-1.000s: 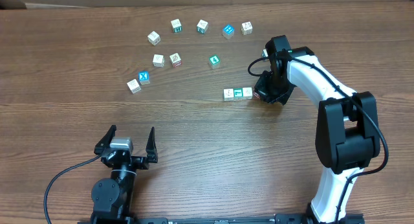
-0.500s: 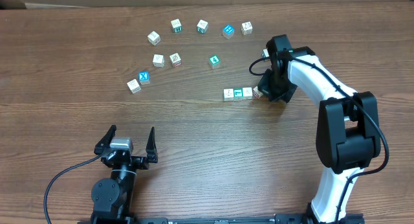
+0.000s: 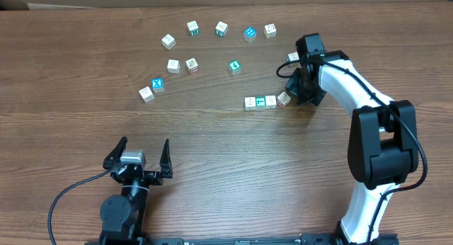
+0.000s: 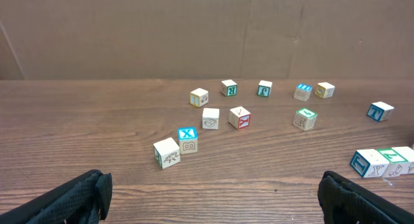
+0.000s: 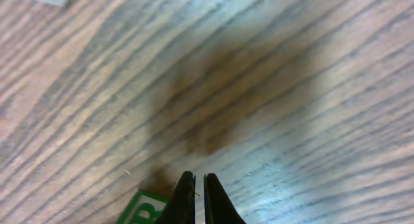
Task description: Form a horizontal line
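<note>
fingers (image 5: 187, 198) on arched right arm (image 3: 347, 75) pinched empty beside horizontal line (image 3: 265, 101); left fingers (image 3: 166, 154) splayed.

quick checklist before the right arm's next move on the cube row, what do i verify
1. First three cubes of the horizontal line touching and straight: ok.
2. fourth cube at the right end squared with the row: not ok, it sits turned.
3. right gripper empty: ok, shut on nothing.
4. left gripper away from the cubes: ok, open near the table's front.
5. loose cube beside the right arm free of it: cannot tell, partly hidden.
</note>
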Action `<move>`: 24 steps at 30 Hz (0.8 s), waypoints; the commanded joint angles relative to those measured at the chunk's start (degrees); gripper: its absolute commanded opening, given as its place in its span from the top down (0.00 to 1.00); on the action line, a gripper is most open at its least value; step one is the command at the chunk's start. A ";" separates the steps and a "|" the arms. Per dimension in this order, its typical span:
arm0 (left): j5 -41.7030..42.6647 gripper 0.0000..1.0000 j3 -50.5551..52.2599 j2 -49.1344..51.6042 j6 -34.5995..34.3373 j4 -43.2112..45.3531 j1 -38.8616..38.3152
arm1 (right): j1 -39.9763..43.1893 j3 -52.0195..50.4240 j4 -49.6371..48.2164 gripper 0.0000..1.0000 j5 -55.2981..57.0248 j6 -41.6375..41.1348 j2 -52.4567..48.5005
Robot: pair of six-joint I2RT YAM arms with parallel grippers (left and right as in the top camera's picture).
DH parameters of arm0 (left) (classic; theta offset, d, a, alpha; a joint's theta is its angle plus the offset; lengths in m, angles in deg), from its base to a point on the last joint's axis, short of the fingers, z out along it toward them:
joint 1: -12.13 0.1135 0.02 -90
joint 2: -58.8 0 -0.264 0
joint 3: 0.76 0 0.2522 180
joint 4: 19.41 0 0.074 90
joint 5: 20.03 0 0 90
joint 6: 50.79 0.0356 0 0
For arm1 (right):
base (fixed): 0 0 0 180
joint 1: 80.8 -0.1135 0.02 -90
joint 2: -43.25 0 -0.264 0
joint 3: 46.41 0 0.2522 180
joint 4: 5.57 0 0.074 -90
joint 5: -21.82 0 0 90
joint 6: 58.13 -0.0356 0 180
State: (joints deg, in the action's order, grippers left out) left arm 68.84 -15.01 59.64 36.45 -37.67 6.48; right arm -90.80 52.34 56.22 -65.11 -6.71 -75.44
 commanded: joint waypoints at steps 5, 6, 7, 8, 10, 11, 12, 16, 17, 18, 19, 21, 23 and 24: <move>-0.35 0.00 0.22 -0.52 1.09 0.17 -0.37 | 0.04 -0.24 -1.53 0.96 -2.34 1.31 -0.37; -0.35 0.00 0.20 -0.52 1.09 0.17 -0.37 | 0.04 -0.24 -1.46 0.96 -3.30 1.31 -0.37; -0.35 0.00 0.22 -0.52 1.09 0.17 -0.37 | 0.04 -0.24 -1.46 0.96 -3.98 1.33 -0.37; -0.35 0.00 0.22 -0.52 1.09 0.17 -0.37 | 0.02 -0.24 -1.44 0.96 -4.55 1.36 -0.37; -0.35 0.00 0.20 -0.52 1.09 0.17 -0.37 | 0.00 -0.24 -0.90 0.96 -4.90 1.33 -0.39; -0.35 0.00 0.22 -0.52 1.09 0.17 -0.37 | 0.00 -0.24 -0.42 0.96 -4.90 1.33 -0.37; -0.35 0.00 0.20 -0.52 1.07 0.17 -0.37 | 0.00 -0.24 0.13 0.96 -4.90 1.31 -0.37; -0.35 0.00 0.22 -0.52 1.09 0.17 -0.37 | 0.00 -0.24 1.55 0.96 -4.92 1.31 -0.37; -0.35 0.00 0.22 -0.52 1.09 0.17 -0.37 | 0.00 -0.24 1.79 0.96 -4.94 1.31 -0.37; -0.35 0.00 0.22 -0.52 1.09 0.17 -0.37 | 0.00 -0.24 1.99 0.96 -4.94 1.31 -0.37; -0.35 0.00 0.22 -0.52 1.09 0.17 -0.37 | 0.00 -0.24 2.03 0.96 -5.18 1.31 -0.37; -0.35 0.00 0.20 -0.52 1.09 0.17 -0.37 | 0.00 -0.24 2.12 0.96 -6.45 1.29 -0.37; -0.35 0.00 0.22 -0.52 1.09 0.17 -0.37 | 0.00 -0.24 2.27 0.96 -7.50 1.31 -0.37; -0.35 0.00 0.22 -0.52 1.09 0.17 -0.37 | 0.00 -0.24 2.43 0.96 -7.72 1.31 -0.37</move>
State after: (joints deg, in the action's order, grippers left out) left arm 68.84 -15.03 59.64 36.45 -37.67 6.48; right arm -90.80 52.34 58.49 -71.15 -5.64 -75.44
